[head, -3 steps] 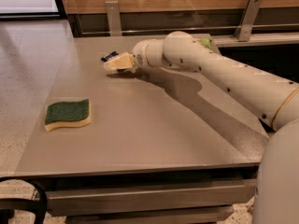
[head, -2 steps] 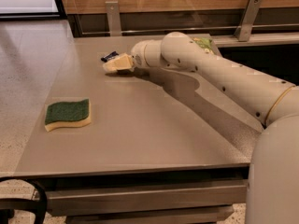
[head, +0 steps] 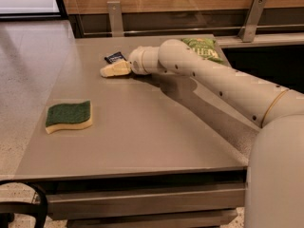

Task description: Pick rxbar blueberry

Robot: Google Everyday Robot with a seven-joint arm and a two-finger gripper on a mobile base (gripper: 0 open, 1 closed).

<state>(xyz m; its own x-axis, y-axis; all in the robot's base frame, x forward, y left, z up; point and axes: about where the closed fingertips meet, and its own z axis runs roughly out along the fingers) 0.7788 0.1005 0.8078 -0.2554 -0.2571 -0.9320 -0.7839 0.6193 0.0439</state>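
Sponge [head: 69,116] comes first, nearest you on the left of the worktop [head: 142,141]: green scouring face up, yellow foam beneath, wavy in outline, lying flat and well apart from everything else. At the lower right of the frame the robot's pale body fills the corner, and from it the arm [head: 228,84] reaches up and to the left across the worktop, low over the surface, its thick cream segments ending in a rounded wrist near the upper middle.

From that wrist the hand [head: 107,71] points left, a pale yellowish wedge lying close to the worktop. You cannot tell from this view whether it is spread or pressed together, and nothing can be seen held in it.

Just behind the hand, toward the far edge, lies the rxbar blueberry [head: 115,57]: a small, flat, dark navy rectangle with a little pale print, turned at a slight angle. You see it right beside the hand; whether the two touch is unclear. It is much smaller than the sponge.

Farther right, behind the arm's upper segment, a green chip bag [head: 203,47] rests at the far right of the worktop, partly hidden by the arm. Beyond that, two metal brackets [head: 114,15] stand against the wood-panelled wall.
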